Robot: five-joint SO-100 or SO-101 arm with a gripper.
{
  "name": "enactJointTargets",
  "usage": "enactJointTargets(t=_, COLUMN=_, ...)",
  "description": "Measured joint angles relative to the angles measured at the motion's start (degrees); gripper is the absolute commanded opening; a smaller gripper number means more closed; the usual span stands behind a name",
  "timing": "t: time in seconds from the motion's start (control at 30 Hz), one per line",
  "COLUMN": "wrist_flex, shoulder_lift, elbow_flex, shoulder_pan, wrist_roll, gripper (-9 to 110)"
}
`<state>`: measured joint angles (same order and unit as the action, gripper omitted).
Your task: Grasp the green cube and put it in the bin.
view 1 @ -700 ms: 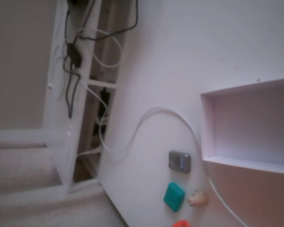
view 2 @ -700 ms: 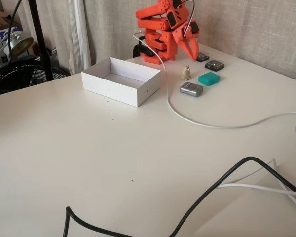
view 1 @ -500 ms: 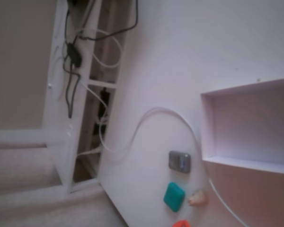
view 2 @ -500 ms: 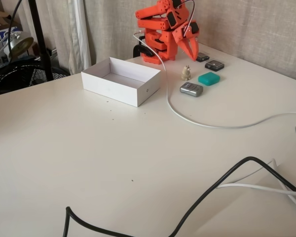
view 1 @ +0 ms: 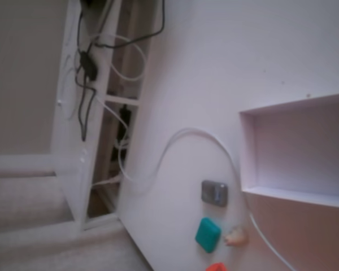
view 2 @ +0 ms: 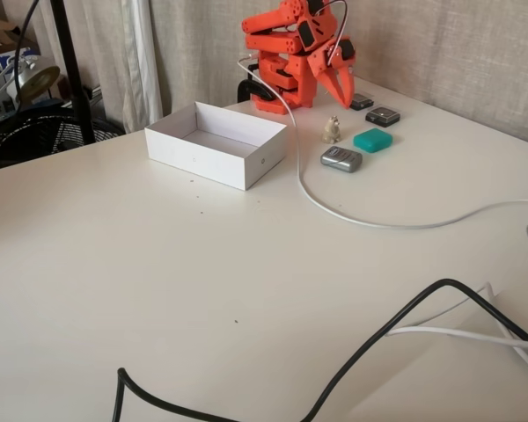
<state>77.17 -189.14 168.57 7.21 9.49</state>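
The green cube [view 2: 372,140] lies flat on the white table at the back right, between a grey device [view 2: 341,158] and a darker one [view 2: 383,115]. In the blurred fixed view the green cube [view 1: 208,235] sits low, beside a beige lump [view 1: 236,236]. The bin [view 2: 208,156], a white shallow tray, stands to the cube's left with nothing in it; its wall [view 1: 248,152] shows at the right in the blurred view. The orange arm is folded at the table's back. My gripper [view 2: 341,98] points down behind the cube, its fingers together, holding nothing. Only an orange tip [view 1: 216,267] shows at the bottom edge.
A beige lump [view 2: 333,129] stands just under the gripper. A white cable [view 2: 334,211] runs from the arm across the table, past the grey device [view 1: 214,192]. A black cable [view 2: 378,334] lies in the foreground. A white open frame [view 1: 73,141] with cables sits beyond the table edge.
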Motion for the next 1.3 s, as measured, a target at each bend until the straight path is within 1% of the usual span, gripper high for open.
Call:
enactJointTargets(t=1.13, wrist_flex=0.0, shoulder_lift=0.0, elbow_flex=0.0, shoulder_pan=0.0, wrist_roll=0.3, gripper=-8)
enactJointTargets(t=1.17, wrist_flex=0.0, shoulder_lift=0.0, elbow_flex=0.0, shoulder_pan=0.7, wrist_roll=0.4, gripper=-8)
enactJointTargets(t=1.2, wrist_flex=0.0, shoulder_lift=0.0, elbow_flex=0.0, shoulder_pan=1.6, wrist_roll=1.1, gripper=-3)
enactJointTargets(t=1.3, wrist_flex=-2.5, shoulder_lift=1.8, elbow_flex=0.0, shoulder_pan=1.8, wrist_roll=2.4, gripper=-3)
